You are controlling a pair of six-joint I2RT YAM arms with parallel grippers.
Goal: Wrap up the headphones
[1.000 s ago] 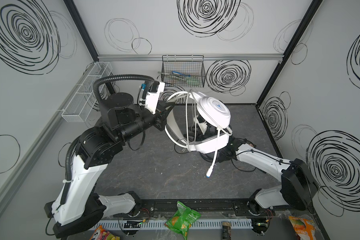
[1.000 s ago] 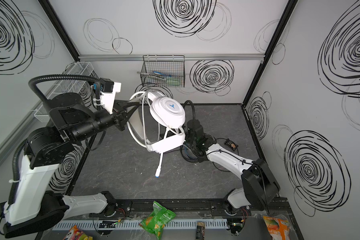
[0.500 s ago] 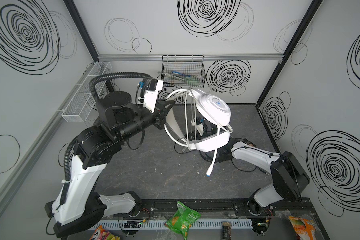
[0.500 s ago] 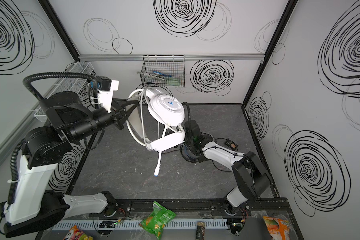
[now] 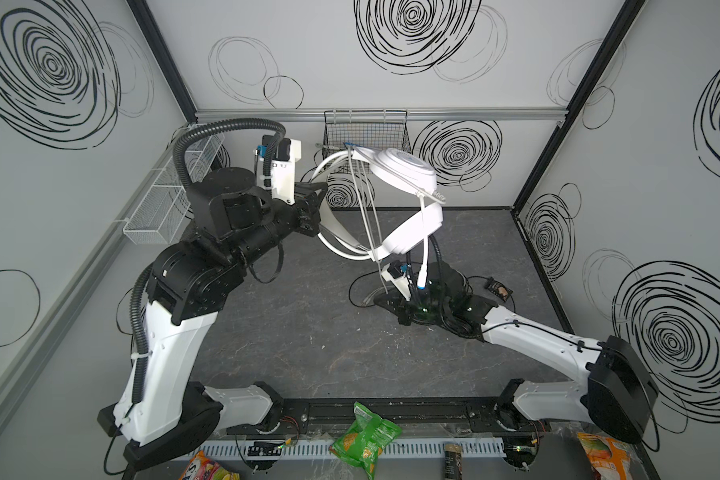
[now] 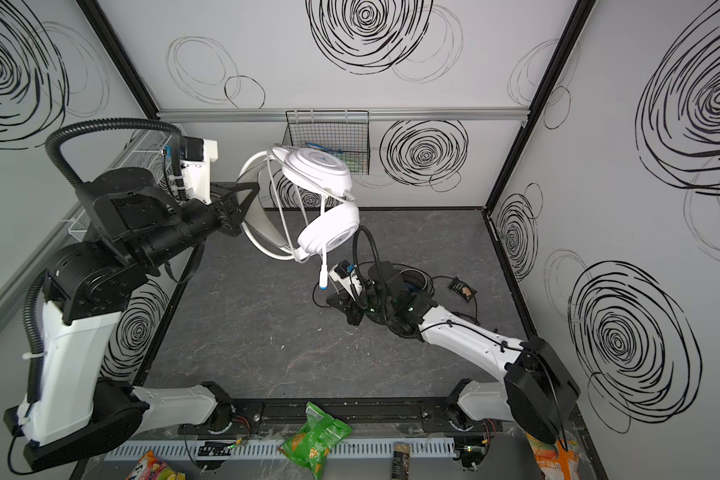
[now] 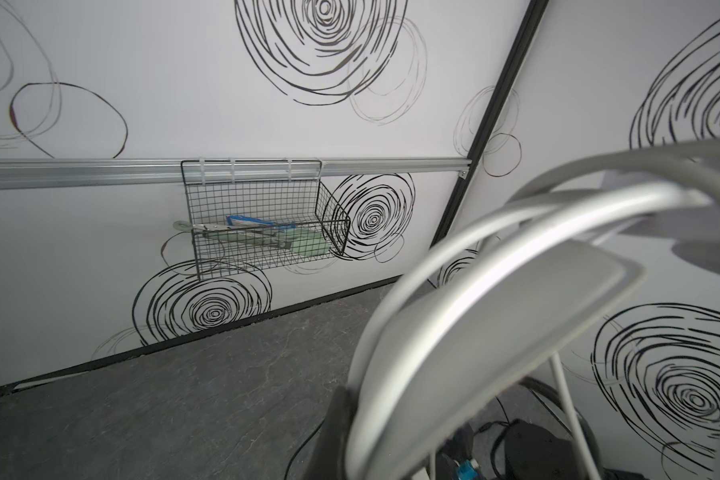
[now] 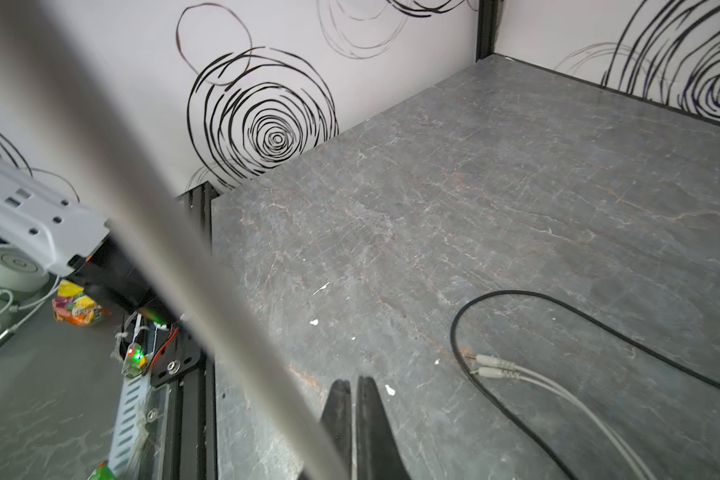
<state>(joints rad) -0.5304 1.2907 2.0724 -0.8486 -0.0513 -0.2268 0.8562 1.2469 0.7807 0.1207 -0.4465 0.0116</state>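
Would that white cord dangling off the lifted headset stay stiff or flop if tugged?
Probably flops: the white cable hangs in slack strands from the white headset in the left gripper. Thin, likely light. Its plugs on the table may drag.

Glossy white plastic headset [image 5: 406, 170], matt grey stone-veined tabletop [image 5: 308, 332], black wire-mesh metal basket [image 7: 250, 195].

Headphones [image 5: 406, 170] all white, their cable [image 8: 495, 372] white too. Worktop [image 5: 308, 340] dark grey, marbled with pale and rusty veins. Walls [image 5: 558, 62] white with black scribbled spirals. Wire basket [image 5: 366, 133] black. Snack bag [image 5: 364, 440] by the worktop's front edge green. Second cable [image 8: 512, 292] black. Left arm [image 5: 171, 345] and right arm [image 5: 537, 340] black and white.
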